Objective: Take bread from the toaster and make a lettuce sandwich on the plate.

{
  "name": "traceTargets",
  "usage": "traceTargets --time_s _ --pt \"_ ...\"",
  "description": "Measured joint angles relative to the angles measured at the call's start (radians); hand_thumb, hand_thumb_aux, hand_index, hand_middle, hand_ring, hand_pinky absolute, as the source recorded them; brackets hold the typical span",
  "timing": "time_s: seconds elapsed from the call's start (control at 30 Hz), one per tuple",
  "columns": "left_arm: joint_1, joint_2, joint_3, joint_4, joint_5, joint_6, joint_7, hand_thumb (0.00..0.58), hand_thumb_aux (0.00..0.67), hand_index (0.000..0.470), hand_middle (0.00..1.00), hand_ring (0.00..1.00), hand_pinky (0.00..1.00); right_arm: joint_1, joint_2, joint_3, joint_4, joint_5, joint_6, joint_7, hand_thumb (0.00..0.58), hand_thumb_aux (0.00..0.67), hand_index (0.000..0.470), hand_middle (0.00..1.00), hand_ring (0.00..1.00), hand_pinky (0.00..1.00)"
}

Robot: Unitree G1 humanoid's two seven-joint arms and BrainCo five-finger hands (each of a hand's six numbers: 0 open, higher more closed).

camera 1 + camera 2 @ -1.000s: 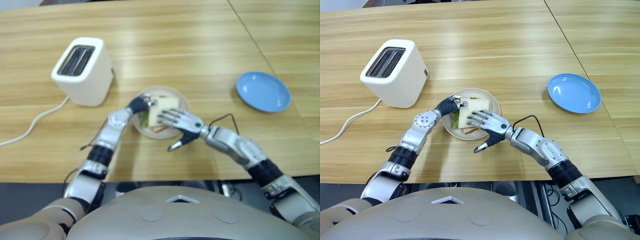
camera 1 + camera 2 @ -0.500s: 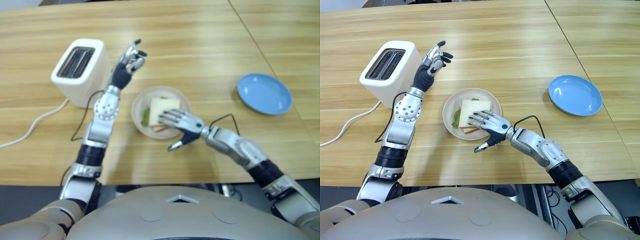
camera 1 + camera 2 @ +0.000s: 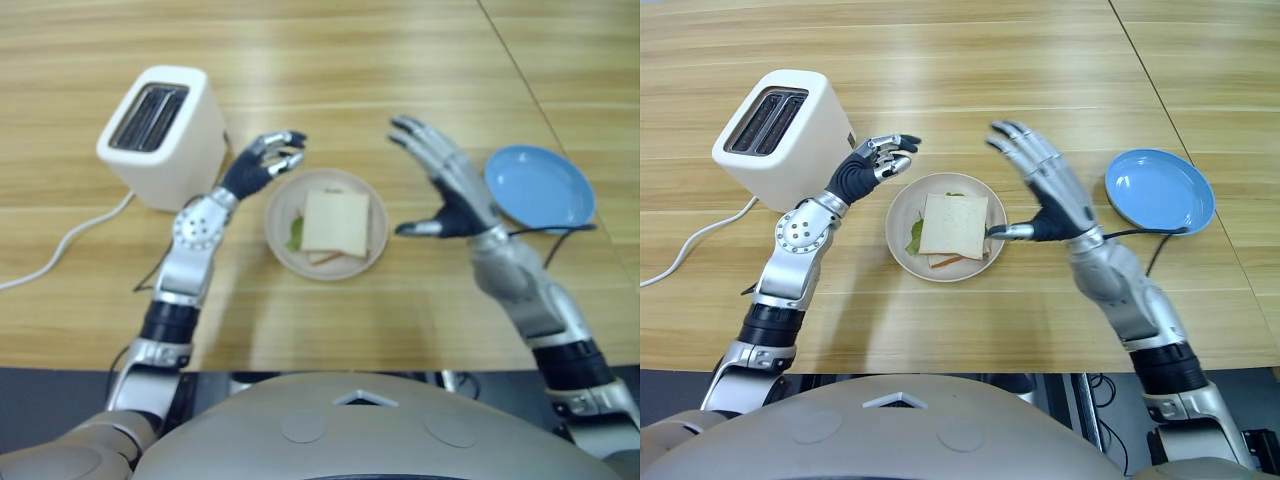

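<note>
Quick status from my end of the teleop. The sandwich is sitting on the beige plate [image 3: 896, 214], about mid-table and closer to the near edge than the far one. What I see in that plate is a square slice of bread [image 3: 954, 224] lying flat on top, with green lettuce [image 3: 913, 237] poking out from under its left side. A thin reddish-brown strip [image 3: 946, 262] shows at the bread's near edge, and I honestly can't tell what that one is. The white toaster [image 3: 785, 135] stands off toward the left edge of the table [image 3: 970, 60], well apart from the plate, with its white cord [image 3: 690, 255] trailing away toward that same edge. Its two slots just look dark from up here, so I can't say what's in them. The left hand [image 3: 872, 165] hangs between the toaster and the plate, just past the plate's far-left rim. Its fingers are loosely curled toward the thumb with nothing in them. The right hand [image 3: 1045, 190] is raised on the right side of the plate with its fingers spread wide and its thumb pointing back at the sandwich, and it isn't gripping anything or touching the bread. Beyond it, toward the right edge, there's a blue plate [image 3: 1159, 190] lying flat, well clear of the beige one.
</note>
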Motion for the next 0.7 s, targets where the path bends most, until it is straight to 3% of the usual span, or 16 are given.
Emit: traceTargets --time_s 0.03,0.07,0.1,0.27,0.4,0.53,0.7 --pt "0.02 0.039 0.017 -0.033 -0.017 -0.002 -0.028 0.58 0.67 0.46 1.0 1.0 1.0 0.03 -0.035 -0.007 0.001 0.035 0.003 0.055 0.0 0.0 0.0 0.18 0.18 0.18" --pt "0.051 0.11 0.044 -0.07 -0.026 -0.008 -0.065 0.58 0.67 0.46 1.0 1.0 1.0 0.077 -0.077 -0.006 0.005 0.072 0.003 0.128 0.578 0.631 0.433 1.0 1.0 1.0" --pt "0.067 0.144 0.066 -0.078 -0.029 -0.01 -0.08 0.58 0.67 0.46 1.0 1.0 1.0 0.101 -0.09 -0.005 0.01 0.084 0.004 0.16 0.58 0.67 0.46 1.0 1.0 1.0" --pt "0.207 0.369 0.075 -0.081 0.074 -0.027 -0.182 0.58 0.67 0.46 1.0 1.0 1.0 0.269 -0.178 0.006 0.014 0.195 0.015 0.369 0.58 0.67 0.46 1.0 1.0 1.0" --pt "0.304 0.417 0.018 -0.089 0.149 0.003 -0.233 0.58 0.67 0.46 1.0 1.0 1.0 0.325 -0.199 0.008 -0.016 0.245 0.029 0.476 0.58 0.67 0.46 1.0 1.0 1.0" --pt "0.318 0.438 -0.026 -0.088 0.195 0.055 -0.264 0.58 0.67 0.46 1.0 1.0 1.0 0.308 -0.164 0.07 -0.022 0.228 0.05 0.552 0.58 0.67 0.46 1.0 1.0 1.0" --pt "0.245 0.399 -0.112 0.028 0.278 0.12 -0.263 0.58 0.67 0.46 1.0 1.0 1.0 0.185 -0.068 0.188 0.098 0.058 0.069 0.567 0.58 0.67 0.46 1.0 1.0 1.0"
